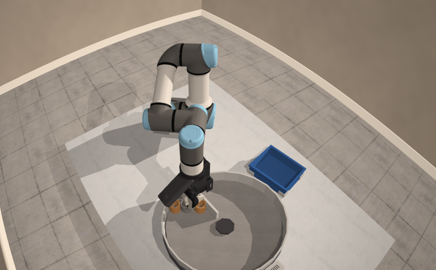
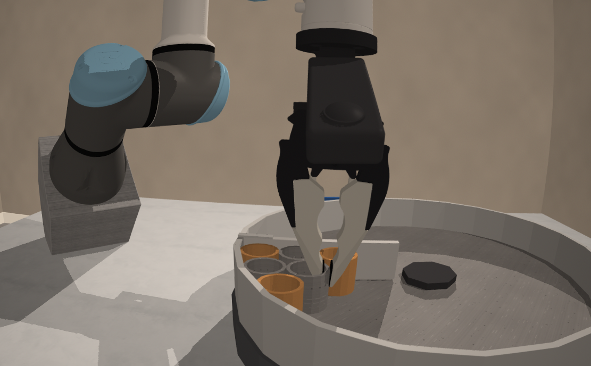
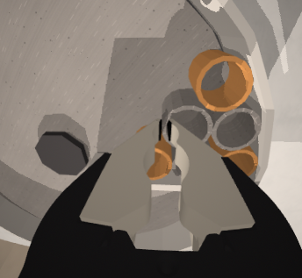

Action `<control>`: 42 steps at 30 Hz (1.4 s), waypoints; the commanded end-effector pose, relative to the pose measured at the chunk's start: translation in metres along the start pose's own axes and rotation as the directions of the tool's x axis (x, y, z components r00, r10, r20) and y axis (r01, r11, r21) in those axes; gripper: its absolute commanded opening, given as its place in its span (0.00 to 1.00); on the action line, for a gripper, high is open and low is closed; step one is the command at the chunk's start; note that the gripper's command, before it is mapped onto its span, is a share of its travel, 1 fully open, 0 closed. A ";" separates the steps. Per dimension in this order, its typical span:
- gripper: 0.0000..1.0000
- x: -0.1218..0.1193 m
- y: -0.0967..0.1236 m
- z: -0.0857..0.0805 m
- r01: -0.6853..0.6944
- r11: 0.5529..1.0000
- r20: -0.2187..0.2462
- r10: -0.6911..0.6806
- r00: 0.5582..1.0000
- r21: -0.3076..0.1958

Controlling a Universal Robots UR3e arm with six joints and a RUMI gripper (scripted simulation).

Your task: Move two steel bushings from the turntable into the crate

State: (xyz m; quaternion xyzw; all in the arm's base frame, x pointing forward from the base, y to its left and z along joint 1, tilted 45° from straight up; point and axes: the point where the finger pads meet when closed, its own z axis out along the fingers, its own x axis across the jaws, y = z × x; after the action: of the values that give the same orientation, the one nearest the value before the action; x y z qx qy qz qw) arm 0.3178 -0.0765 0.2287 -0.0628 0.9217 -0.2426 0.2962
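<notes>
My gripper (image 1: 192,205) (image 2: 327,276) (image 3: 164,120) points down over the turntable (image 1: 281,228) (image 2: 425,345) and is shut on the wall of a steel bushing (image 2: 315,297) (image 3: 193,123), one fingertip inside it and one outside. That grey bushing stands upright, its base seemingly at floor level. Two more grey bushings, one beside it (image 2: 265,266) (image 3: 237,131) and one behind (image 2: 291,253), stand close by. Orange bushings stand at the front (image 2: 286,297) (image 3: 201,70), right (image 2: 345,281) (image 3: 161,169) and back left (image 2: 259,252) (image 3: 242,162). The blue crate (image 1: 266,179) looks empty.
A low white divider (image 1: 212,208) (image 2: 379,259) stands inside the turntable behind the bushings. A black octagonal hub (image 1: 225,226) (image 2: 428,274) (image 3: 61,153) rises at its centre. The turntable's raised wall curves close around the bushings. The crate is outside that wall, at the right in the top view.
</notes>
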 end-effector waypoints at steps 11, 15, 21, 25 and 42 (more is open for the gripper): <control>0.00 0.000 0.000 -0.003 0.000 1.000 0.002 0.000 1.000 0.001; 0.00 0.000 0.000 -0.009 0.000 1.000 0.002 0.000 1.000 0.001; 0.00 0.000 0.000 -0.024 0.000 1.000 0.002 0.000 1.000 0.001; 0.00 0.000 0.000 -0.040 0.000 1.000 0.002 0.000 1.000 0.001; 0.00 0.000 0.000 -0.076 0.000 1.000 0.002 0.000 1.000 0.001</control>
State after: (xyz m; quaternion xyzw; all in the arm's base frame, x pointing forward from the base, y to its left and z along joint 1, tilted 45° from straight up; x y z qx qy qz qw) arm 0.2778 -0.0481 0.2777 -0.0624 0.9213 -0.2439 0.2962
